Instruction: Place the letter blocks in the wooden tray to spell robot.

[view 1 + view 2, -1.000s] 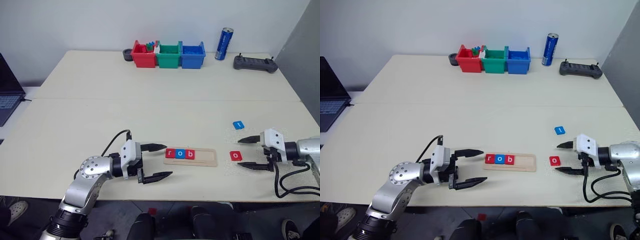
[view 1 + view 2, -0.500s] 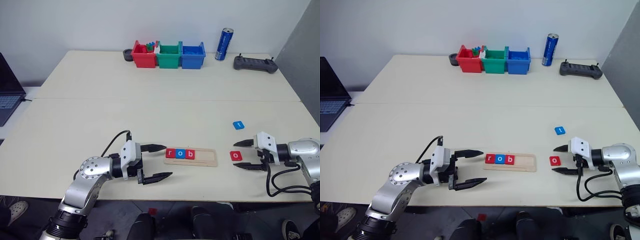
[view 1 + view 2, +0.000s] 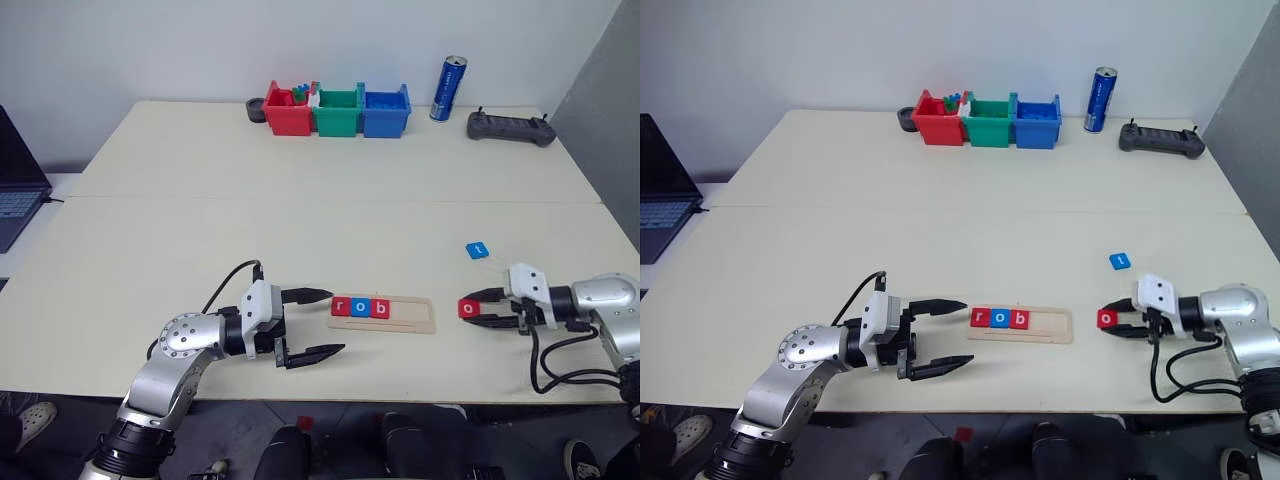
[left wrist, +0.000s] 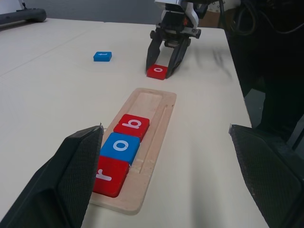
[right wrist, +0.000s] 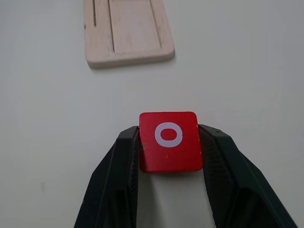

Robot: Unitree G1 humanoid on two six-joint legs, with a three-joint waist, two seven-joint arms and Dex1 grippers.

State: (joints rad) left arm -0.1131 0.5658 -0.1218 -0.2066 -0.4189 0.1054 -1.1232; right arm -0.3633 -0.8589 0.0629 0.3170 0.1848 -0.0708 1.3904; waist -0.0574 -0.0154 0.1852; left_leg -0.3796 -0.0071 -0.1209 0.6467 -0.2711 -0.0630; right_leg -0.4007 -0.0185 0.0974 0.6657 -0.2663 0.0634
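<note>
While right gripper point(image 5: 168, 142) pinches red o block point(image 5: 169, 141), wooden tray point(image 3: 408, 315) near

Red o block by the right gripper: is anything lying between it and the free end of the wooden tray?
Nothing visible. The right gripper has its fingers on both sides of the red o block, and only bare table lies between it and the wooden tray.

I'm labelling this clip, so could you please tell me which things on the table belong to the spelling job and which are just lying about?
Job:
- wooden tray holding r, o, b blocks
- red o block, between the right gripper's fingers
- blue block, loose

Lying about:
- three plastic bins
- blue can
- black controller
- laptop
</note>
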